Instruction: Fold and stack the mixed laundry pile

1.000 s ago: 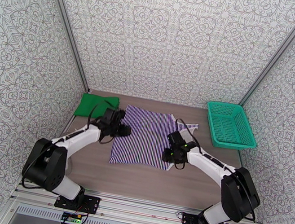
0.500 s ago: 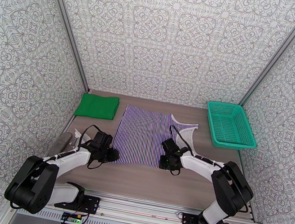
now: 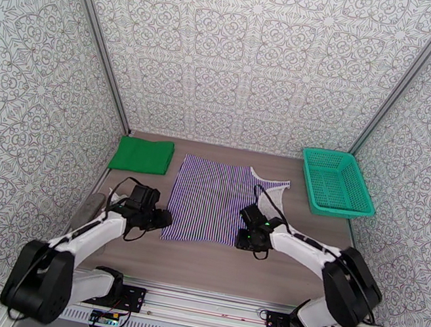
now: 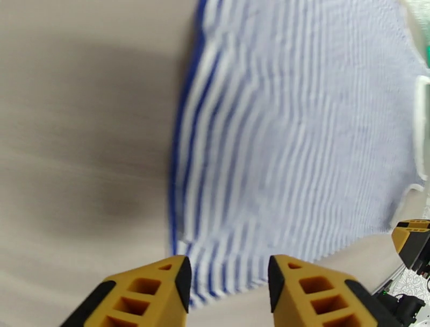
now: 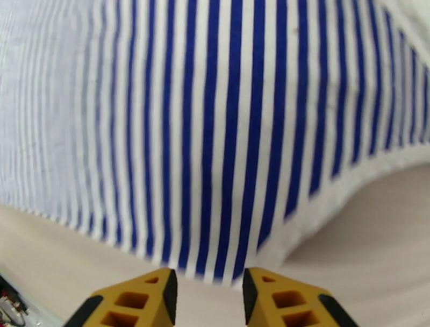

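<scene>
The wood-grain counter (image 3: 211, 263) carries a purple-and-white striped shirt (image 3: 209, 200) spread flat at its middle, with white trim (image 3: 271, 187) curling at the shirt's far right corner. A teal mesh basket (image 3: 343, 213) stands to the right of the shirt, well apart from it. A green cloth (image 3: 142, 155) lies folded just beyond the shirt's far left corner, with a strip of bare counter between them.

The left gripper (image 3: 162, 218) sits low at the shirt's near left corner. Its yellow fingers (image 4: 161, 279) are spread apart, the hem lying between them, unpinched. The right gripper (image 3: 245, 238) is at the shirt's near right corner. Its fingers (image 5: 279, 293) also stand parted, and the striped edge (image 5: 215, 134) reaches just up to their tips.
</scene>
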`<state>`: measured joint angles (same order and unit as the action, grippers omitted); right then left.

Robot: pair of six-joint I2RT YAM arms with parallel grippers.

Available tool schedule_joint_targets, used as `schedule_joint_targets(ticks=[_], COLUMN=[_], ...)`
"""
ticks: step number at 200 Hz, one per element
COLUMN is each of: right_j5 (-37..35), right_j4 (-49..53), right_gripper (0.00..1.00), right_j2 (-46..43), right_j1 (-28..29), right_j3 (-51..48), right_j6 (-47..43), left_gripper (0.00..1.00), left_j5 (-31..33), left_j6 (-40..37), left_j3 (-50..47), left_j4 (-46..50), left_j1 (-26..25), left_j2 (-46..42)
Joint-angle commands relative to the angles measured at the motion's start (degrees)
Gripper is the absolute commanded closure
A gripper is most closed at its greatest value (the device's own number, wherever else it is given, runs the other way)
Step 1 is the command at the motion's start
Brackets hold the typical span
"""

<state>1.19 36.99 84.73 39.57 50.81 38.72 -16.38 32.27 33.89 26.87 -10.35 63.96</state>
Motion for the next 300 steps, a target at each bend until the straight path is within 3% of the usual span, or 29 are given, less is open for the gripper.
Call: schedule_joint_targets(ticks=[1, 31, 56, 97, 134, 195, 240, 300], right_j5=[4.12, 8.67, 12.87, 13.68, 10.16, 7.86, 8.37, 9.09], right_j4=[2.99, -0.24, -6.53, -10.62, -12.19, -15.92, -16.66, -16.79], right_gripper=[0.6, 0.6, 0.6, 0.59, 0.59, 0.66, 0.64, 0.67], right_j2=[-4.25, -7.91, -9.74, -8.44, -8.53, -8.36, -6.96, -6.12], right_j1=[-0.59, -3.12, -6.46, -7.76, -8.24, -8.53, -8.55, -8.37], right_j3=[-2.11, -8.47, -13.58, -13.89, -14.58, -16.87, -17.83, -18.2], right_j6=[4.05, 8.72, 13.03, 17.4, 22.92, 32.83, 33.33, 33.13], left_gripper=[0.54, 0.49, 0.44, 0.45, 0.46, 0.53, 0.55, 0.65], left_j5=[1.15, 0.66, -1.47, -2.57, -3.46, -0.44, 3.09, 6.12], left_j6=[3.16, 7.05, 10.15, 11.61, 12.12, 14.87, 15.97, 16.92], left_j3=[-0.88, -6.03, -10.43, -12.38, -12.58, -11.15, -10.72, -9.68], left_j4=[7.43, 9.42, 5.83, 2.19, -1.18, -5.24, -5.41, -7.4], left_j1=[0.9, 2.51, 2.82, 2.87, 1.43, -2.51, -4.84, -6.7], left_j2=[-4.71, -9.2, -11.03, -9.58, -7.32, -1.4, 0.48, 2.78])
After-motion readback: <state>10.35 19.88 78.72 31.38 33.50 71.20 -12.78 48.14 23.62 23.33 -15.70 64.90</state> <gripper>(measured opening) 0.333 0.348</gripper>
